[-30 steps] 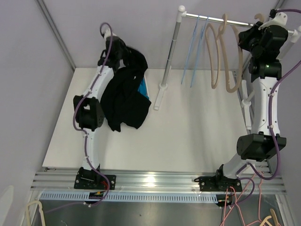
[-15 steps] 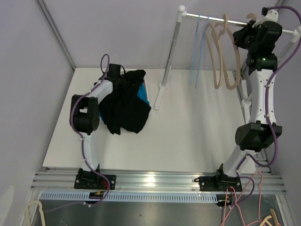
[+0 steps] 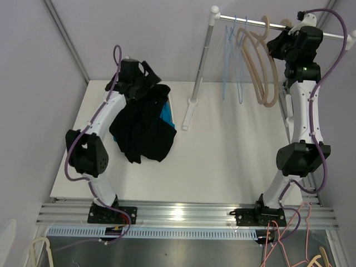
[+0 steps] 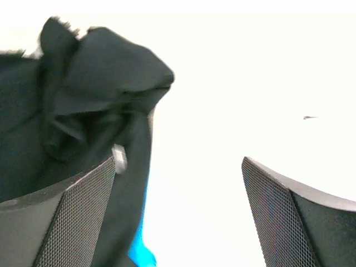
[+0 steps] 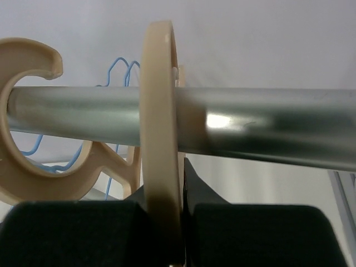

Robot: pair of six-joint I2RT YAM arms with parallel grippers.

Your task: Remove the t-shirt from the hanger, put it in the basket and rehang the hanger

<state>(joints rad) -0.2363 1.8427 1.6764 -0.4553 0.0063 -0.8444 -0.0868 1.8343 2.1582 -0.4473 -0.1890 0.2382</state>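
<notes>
The black t-shirt (image 3: 142, 125) lies in a heap at the back left of the white table (image 3: 233, 156), off the hanger. My left gripper (image 3: 146, 75) hovers over its far end. In the left wrist view the left gripper (image 4: 178, 167) is open with nothing between its fingers, and the t-shirt (image 4: 83, 100) bunches up beside the left finger. My right gripper (image 3: 281, 41) is up at the rail (image 3: 250, 22). Seen from the right wrist, the right gripper (image 5: 181, 189) is shut on the beige hanger (image 5: 160, 111), whose hook loops over the rail (image 5: 267, 128).
A bright blue item (image 3: 168, 108) peeks out from under the t-shirt. Two thin blue wire hangers (image 3: 231, 55) and another beige hanger (image 5: 28, 128) hang on the rail. The rack's upright post (image 3: 197, 72) stands at the back middle of the table.
My left gripper has opened and let go of the t-shirt, which now rests on the table. The right arm has shifted the beige hanger left along the rail.
</notes>
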